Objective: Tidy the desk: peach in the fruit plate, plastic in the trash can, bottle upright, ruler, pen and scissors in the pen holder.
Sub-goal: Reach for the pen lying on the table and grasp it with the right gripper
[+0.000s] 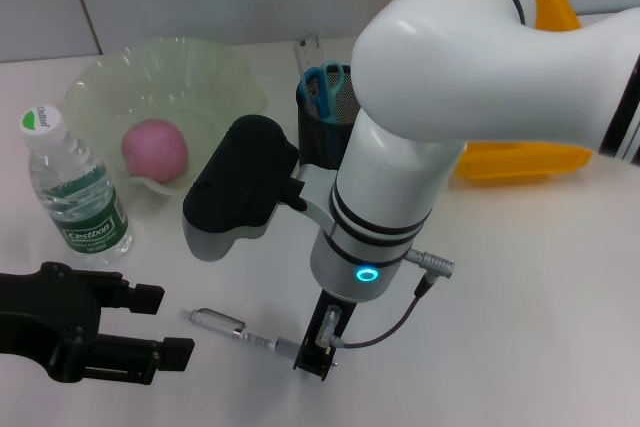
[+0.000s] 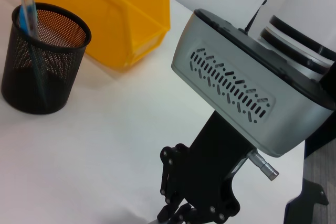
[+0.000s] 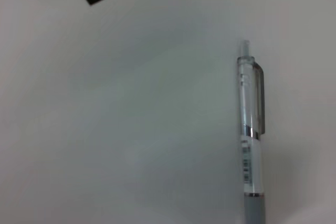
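White desk – one pen (image 1: 228,327), right gripper (image 1: 318,355) jaws seemingly pinching it, left gripper (image 1: 150,325) spread.

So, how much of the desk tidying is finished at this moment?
Done: the peach sits in the fruit plate, the bottle stands upright, and the scissors and ruler are in the pen holder. In hand: the right gripper is at the pen. Left: putting it in the holder.

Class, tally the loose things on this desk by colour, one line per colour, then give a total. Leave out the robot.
Pink: 1, peach
Green: 1, fruit plate
Black: 1, pen holder
Blue: 1, scissors
Yellow: 1, bin
Clear or white: 3, bottle, pen, ruler
Total: 8
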